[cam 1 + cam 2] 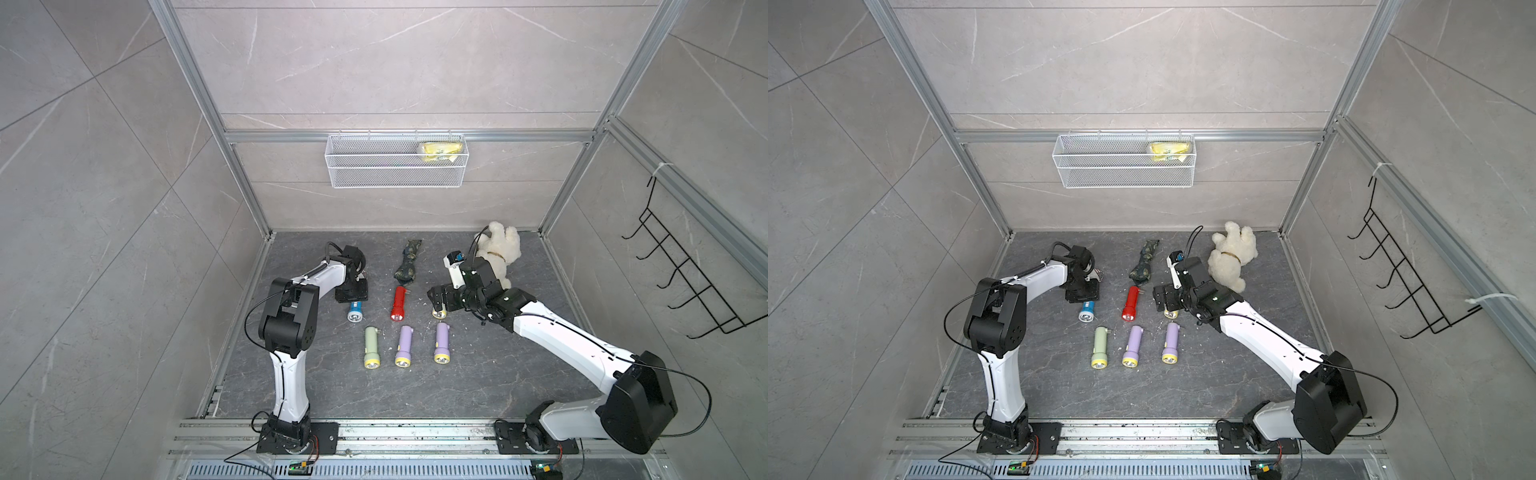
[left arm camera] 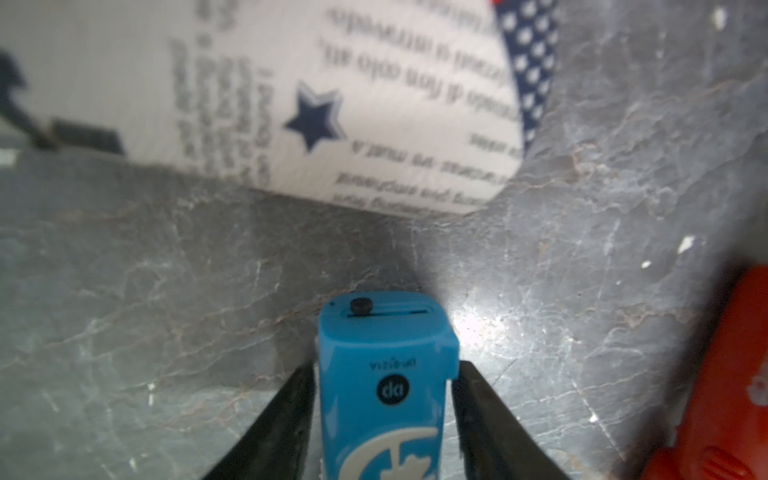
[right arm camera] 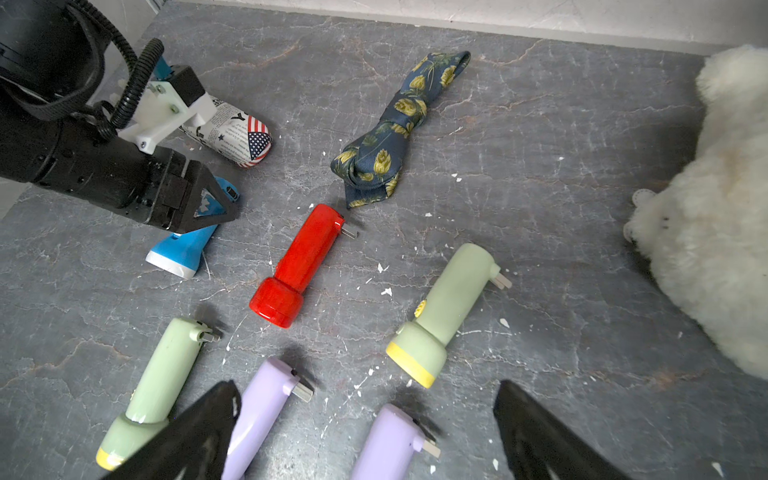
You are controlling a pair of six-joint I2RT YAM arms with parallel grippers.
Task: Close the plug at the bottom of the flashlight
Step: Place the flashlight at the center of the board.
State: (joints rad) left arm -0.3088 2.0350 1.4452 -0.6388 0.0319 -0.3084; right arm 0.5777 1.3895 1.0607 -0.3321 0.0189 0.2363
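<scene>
Left arm [image 1: 286, 365] reaching forward, left gripper [image 2: 384, 368] jaws standing partly open astride the blue flashlight [image 1: 355, 311], thin gaps both sides, flashlight lying just left of the red flashlight [image 1: 399, 303], right gripper [image 3: 368, 386] hovering right of it, jaws gaping wide, gripping nothing

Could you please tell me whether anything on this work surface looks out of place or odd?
White flecks litter the dark surface like chipped debris, mostly around the red flashlight, whose plug prongs stick out of its base.
</scene>
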